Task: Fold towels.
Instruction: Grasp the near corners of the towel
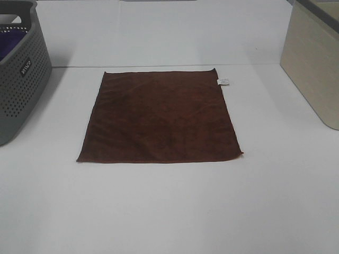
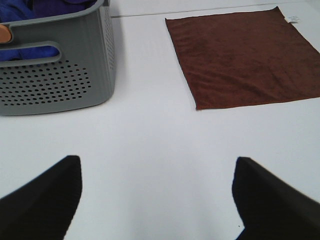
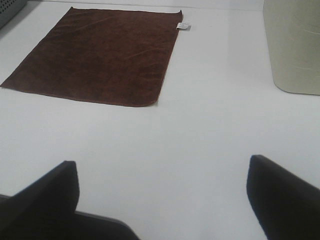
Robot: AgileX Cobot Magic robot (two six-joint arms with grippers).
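Note:
A dark reddish-brown square towel [image 1: 159,117] lies flat and unfolded in the middle of the white table, with a small white tag [image 1: 223,81] at its far right corner. It also shows in the left wrist view [image 2: 245,55] and the right wrist view [image 3: 100,52]. Neither gripper appears in the exterior high view. My left gripper [image 2: 157,200] is open and empty over bare table, well short of the towel's near left corner. My right gripper [image 3: 162,200] is open and empty over bare table, short of the towel's near right corner.
A grey perforated basket [image 1: 24,79] stands at the far left and holds purple cloth [image 2: 30,7]. A beige bin [image 1: 312,58] stands at the far right. The white table [image 1: 169,211] extends in front of the towel.

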